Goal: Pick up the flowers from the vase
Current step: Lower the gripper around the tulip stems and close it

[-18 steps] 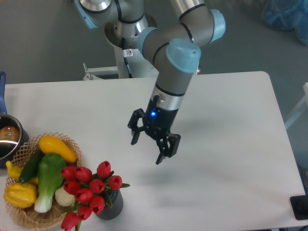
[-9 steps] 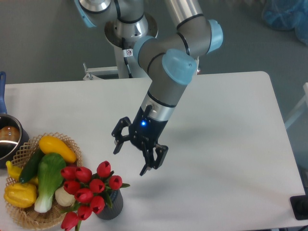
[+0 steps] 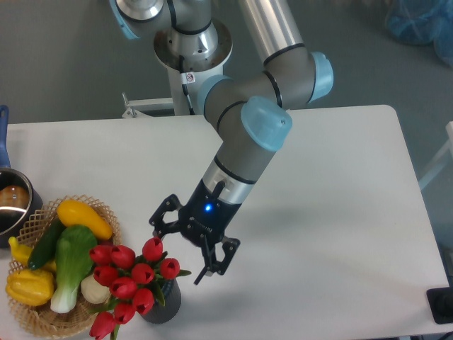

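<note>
Flowers [image 3: 131,280] standing in our dark grey vase [image 3: 164,303] at the table's [image 3: 333,212] front-left, just beside the wicker basket [image 3: 106,212] of vegetables, our gripper [image 3: 178,251] spread wide, empty, just above the top blooms

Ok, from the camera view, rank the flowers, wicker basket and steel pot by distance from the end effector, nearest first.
1. Flowers: just left of and below the open end effector.
2. Wicker basket: farther left, holding vegetables.
3. Steel pot: at the table's far left edge.

Gripper [image 3: 178,253] hangs with jaws spread, just above the flowers [image 3: 131,275]. Flowers sit in the vase [image 3: 164,304]. Basket [image 3: 42,312] beside it on the bench [image 3: 340,212].
</note>
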Controlling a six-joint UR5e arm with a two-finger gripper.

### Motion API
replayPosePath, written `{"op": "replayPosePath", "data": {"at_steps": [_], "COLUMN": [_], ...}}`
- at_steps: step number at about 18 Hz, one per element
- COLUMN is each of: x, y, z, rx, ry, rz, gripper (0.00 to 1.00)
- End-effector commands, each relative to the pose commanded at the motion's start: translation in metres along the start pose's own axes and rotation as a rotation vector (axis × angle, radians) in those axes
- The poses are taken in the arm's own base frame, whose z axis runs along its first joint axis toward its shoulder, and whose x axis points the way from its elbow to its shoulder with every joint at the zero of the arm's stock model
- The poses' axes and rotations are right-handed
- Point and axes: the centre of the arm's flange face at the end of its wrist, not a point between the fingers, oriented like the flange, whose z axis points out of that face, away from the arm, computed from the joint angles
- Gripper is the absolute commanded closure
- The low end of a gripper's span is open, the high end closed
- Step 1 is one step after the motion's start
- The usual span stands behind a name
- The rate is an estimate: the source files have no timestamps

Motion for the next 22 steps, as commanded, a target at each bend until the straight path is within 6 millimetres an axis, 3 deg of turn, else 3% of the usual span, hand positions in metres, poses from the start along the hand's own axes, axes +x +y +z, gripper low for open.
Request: {"op": "replayPosePath", "data": {"at_steps": [5,6,7,10,11,16,22], "x": [0.012,0.014,0.014,0.009,0.008,0.000,-0.003], "y": [-0.002,-0.004,-0.004,-0.001,0.000,0.002,-0.005], "z": [0.011,0.010,0.008,-0.001,-0.003,-0.017,-0.052], "rx": [0.038,0.051,0.060,0.069,0.070,0.084,0.124], "ry": [0.070,0.082,0.088,0.081,0.078,0.060,0.030], "rz": [0.000,-0.001,-0.001,-0.010,-0.012,-0.017,-0.034], "gripper": [0.00,0.06,0.16,0.81,0.97,1.00,1.00]}}
